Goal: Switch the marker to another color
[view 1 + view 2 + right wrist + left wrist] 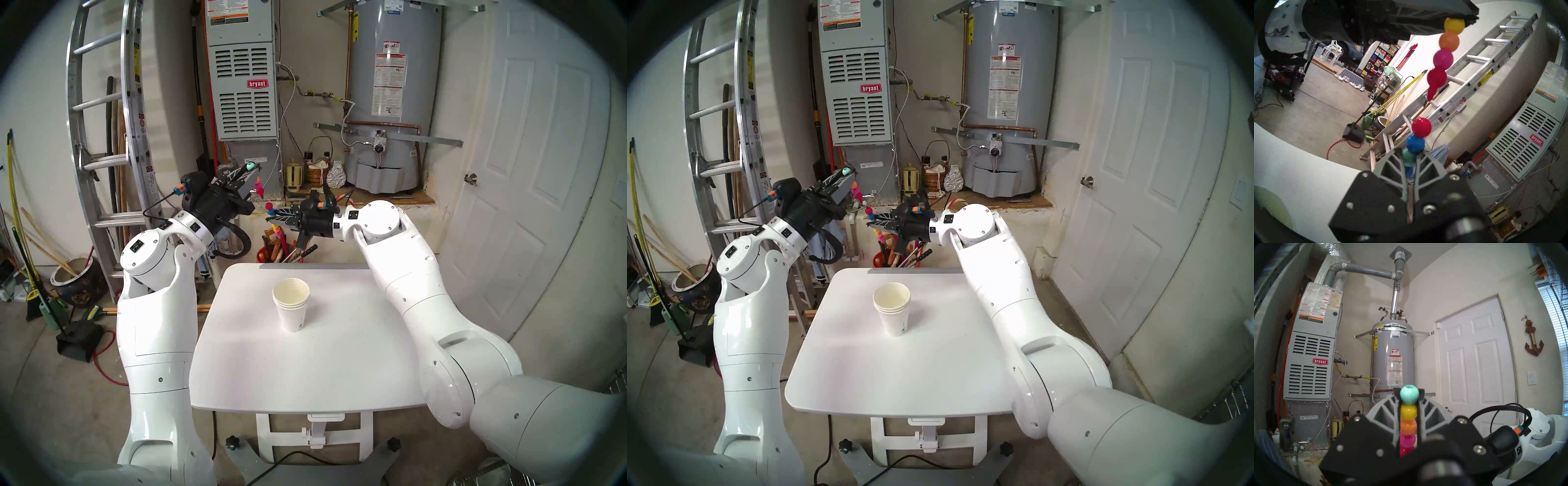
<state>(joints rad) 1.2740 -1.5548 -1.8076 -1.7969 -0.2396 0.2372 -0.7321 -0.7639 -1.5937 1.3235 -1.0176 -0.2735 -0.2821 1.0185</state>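
The marker is in two pieces, held up in the air beyond the table's far edge. My left gripper [1409, 394] is shut on one piece [1408, 412], a run of teal, yellow, orange and pink beads ending in a crimson pointed tip [1431, 92]. My right gripper [1411, 156] is shut on the other piece [1421, 129], with red, blue and green beads sticking up past its fingers. A clear gap separates the crimson tip from the red bead. In the head view the left gripper [249, 173] is higher and to the left of the right gripper [274, 217].
A stack of white paper cups [293, 305] stands upright on the white table [305, 366]. A red bucket of tools [271, 254] sits on the floor behind the table. A ladder [101, 101], furnace [244, 85] and water heater [390, 85] line the back wall.
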